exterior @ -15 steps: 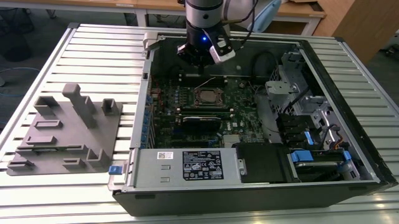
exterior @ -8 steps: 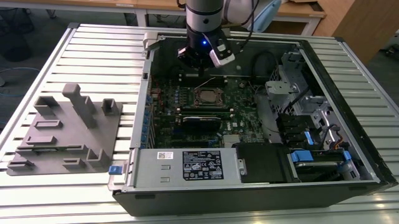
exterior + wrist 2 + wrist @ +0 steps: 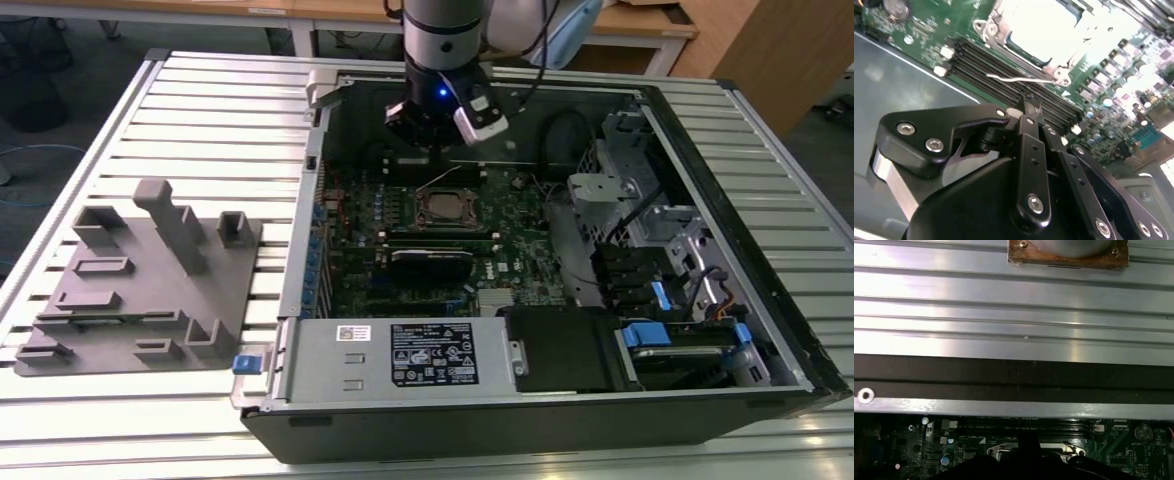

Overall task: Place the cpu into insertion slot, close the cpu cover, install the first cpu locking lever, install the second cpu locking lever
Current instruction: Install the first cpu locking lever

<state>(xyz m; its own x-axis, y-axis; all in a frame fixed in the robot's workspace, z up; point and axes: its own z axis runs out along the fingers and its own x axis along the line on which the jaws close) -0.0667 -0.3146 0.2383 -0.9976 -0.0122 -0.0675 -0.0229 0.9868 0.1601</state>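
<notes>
**Gripper [image 3: 430, 140] clenched beside the insertion slot [image 3: 447, 207]**

We see the gripper hanging inside the open computer case [image 3: 534, 425], just beside the insertion slot. In the second wrist view its fingertips [image 3: 1030, 106] are pressed together and grasp nothing. The cpu [image 3: 1046, 30] sits in the slot, with the cpu cover [image 3: 1029, 61] lying flat around it. One thin locking lever [image 3: 1019, 78] stands free beside the slot, over the black memory slots [image 3: 989, 67].
</notes>
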